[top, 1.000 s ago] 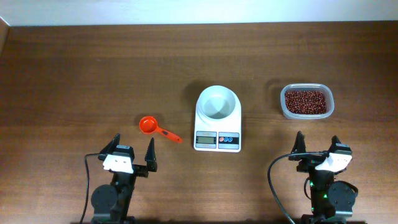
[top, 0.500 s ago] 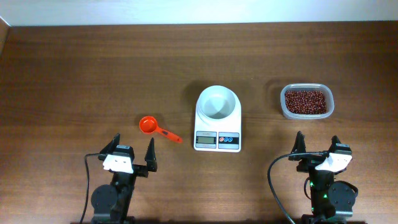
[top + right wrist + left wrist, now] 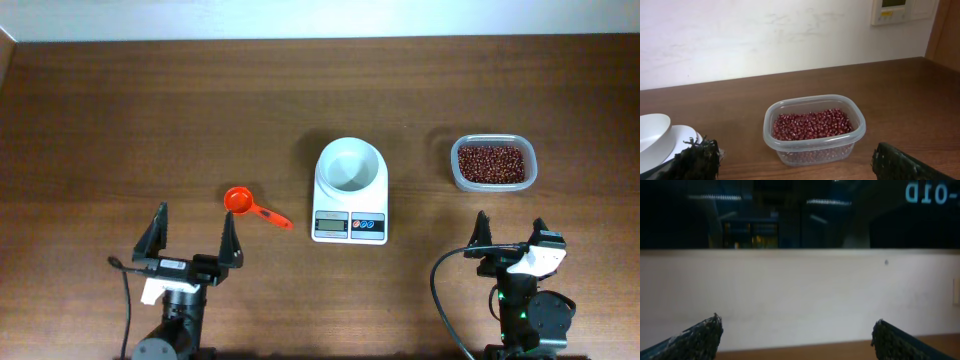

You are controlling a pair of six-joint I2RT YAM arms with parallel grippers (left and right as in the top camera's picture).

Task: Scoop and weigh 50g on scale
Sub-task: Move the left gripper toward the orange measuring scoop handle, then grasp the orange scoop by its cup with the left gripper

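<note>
Hovering, both jaws spread; scoop [image 3: 240, 201] ahead of left jaws, likely light, stiff, inviting pinching at handle [image 3: 272, 216]; beans [image 3: 491, 163] loose, spill-prone.

scale [image 3: 350, 212]: white, grey display, blue and red buttons
bowl [image 3: 349, 165]: white
beans [image 3: 491, 163]: dark reddish-brown
tub [image 3: 456, 178]: clear
scoop [image 3: 240, 201]: orange-red
bench [image 3: 150, 120]: dark brown wood grain
fingers [image 3: 692, 160]: black, meshed
</note>
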